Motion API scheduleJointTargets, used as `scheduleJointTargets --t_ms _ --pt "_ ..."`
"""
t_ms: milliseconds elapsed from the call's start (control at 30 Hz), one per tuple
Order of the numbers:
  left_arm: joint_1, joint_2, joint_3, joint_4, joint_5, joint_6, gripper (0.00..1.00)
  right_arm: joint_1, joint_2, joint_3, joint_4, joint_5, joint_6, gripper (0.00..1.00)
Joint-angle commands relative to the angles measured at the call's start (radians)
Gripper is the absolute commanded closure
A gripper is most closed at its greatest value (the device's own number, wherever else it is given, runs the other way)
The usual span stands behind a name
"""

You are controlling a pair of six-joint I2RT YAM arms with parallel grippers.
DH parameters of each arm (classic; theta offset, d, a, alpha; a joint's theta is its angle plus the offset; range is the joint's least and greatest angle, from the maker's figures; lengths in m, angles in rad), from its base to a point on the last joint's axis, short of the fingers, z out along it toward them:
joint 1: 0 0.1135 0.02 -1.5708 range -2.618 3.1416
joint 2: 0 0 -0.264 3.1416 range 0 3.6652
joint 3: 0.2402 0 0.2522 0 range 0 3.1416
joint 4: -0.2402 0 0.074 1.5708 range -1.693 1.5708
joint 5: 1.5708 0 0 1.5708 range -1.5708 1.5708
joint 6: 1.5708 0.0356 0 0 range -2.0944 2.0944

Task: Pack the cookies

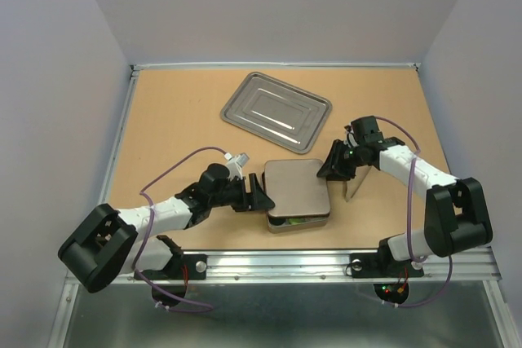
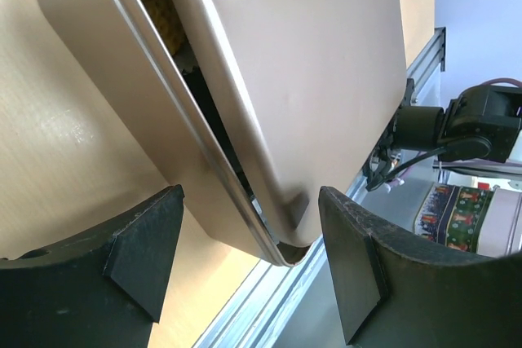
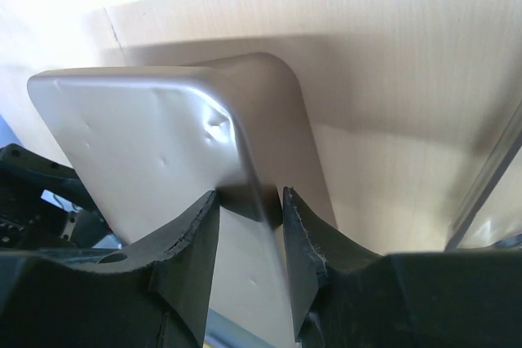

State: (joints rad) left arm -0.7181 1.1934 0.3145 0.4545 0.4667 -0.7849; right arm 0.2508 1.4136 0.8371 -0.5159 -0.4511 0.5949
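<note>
A metal box [image 1: 298, 226] sits at the table's near middle with its lid [image 1: 295, 183] lying askew on top, leaving a gap along the front. Through that gap a bit of green, one of the cookies [image 1: 295, 220], shows; the rest are mostly hidden inside. The left wrist view shows the lid [image 2: 310, 79] raised off the box rim [image 2: 163, 95], with dark contents between. My left gripper [image 1: 263, 193] stands open at the box's left side, its jaws either side of the near corner [image 2: 249, 205]. My right gripper [image 1: 329, 170] is closed around the lid's right edge [image 3: 250, 201].
A shallow steel tray [image 1: 276, 112] lies upside up at the back middle. A clear plastic piece [image 1: 356, 185] stands on edge just right of the box, close to my right arm. The table's metal front rail [image 1: 326, 260] runs just before the box.
</note>
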Motion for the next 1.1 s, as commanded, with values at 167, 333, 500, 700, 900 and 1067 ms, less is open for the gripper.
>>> scheduleJointTargets --t_ms 167,333,500,700,900,1067 --pt "0.003 -0.028 -0.008 0.067 -0.002 -0.010 0.22 0.008 -0.016 0.019 0.019 -0.015 0.022 0.60" --pt "0.002 -0.017 0.006 0.084 0.001 -0.011 0.22 0.010 -0.045 -0.024 0.020 -0.046 -0.015 0.60" --pt "0.002 0.000 0.014 0.088 0.007 -0.010 0.22 0.030 -0.079 -0.055 0.022 -0.066 -0.035 0.60" --pt "-0.003 0.011 0.023 0.090 0.021 -0.008 0.22 0.076 -0.062 -0.058 0.016 -0.031 -0.052 0.60" --pt "-0.014 0.002 0.018 0.084 0.012 -0.017 0.22 0.077 -0.035 -0.026 0.005 0.021 -0.063 0.60" --pt "-0.020 -0.026 0.008 0.072 -0.003 -0.027 0.22 0.077 -0.007 0.017 -0.039 0.115 -0.081 0.60"
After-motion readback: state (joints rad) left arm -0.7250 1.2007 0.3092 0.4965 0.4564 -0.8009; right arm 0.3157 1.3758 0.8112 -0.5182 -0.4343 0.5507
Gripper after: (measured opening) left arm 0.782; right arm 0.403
